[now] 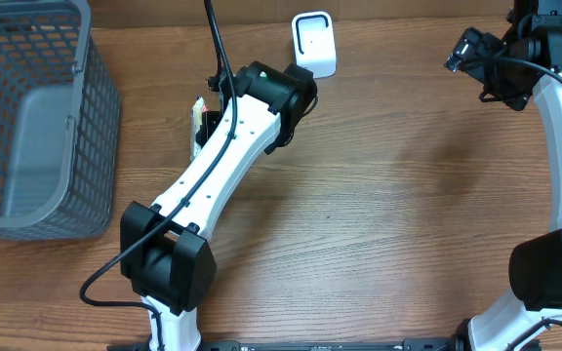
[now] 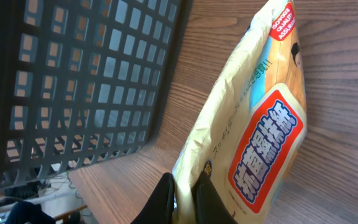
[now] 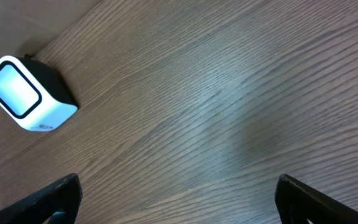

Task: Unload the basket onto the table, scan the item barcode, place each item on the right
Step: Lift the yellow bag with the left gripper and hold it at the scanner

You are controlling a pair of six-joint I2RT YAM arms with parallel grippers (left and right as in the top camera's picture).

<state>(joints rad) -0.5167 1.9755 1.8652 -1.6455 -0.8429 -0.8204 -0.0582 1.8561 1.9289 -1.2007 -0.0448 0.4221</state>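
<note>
Two grippers: the left gripper point(image 2: 185, 198) has its jaws pinching the yellow packet point(image 2: 253, 124) by one edge, beside the basket point(image 2: 73, 81) toward the tabletop's left edge; the right gripper point(image 3: 179, 205) hangs, jaws spread.

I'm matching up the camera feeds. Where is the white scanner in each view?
Overhead: the white scanner stands at top centre, just beyond the left arm's wrist.
Left wrist: not in it.
Right wrist: the white scanner is at the upper left edge.
Shared landmark: the wood-grain table shows in all three views.
</note>
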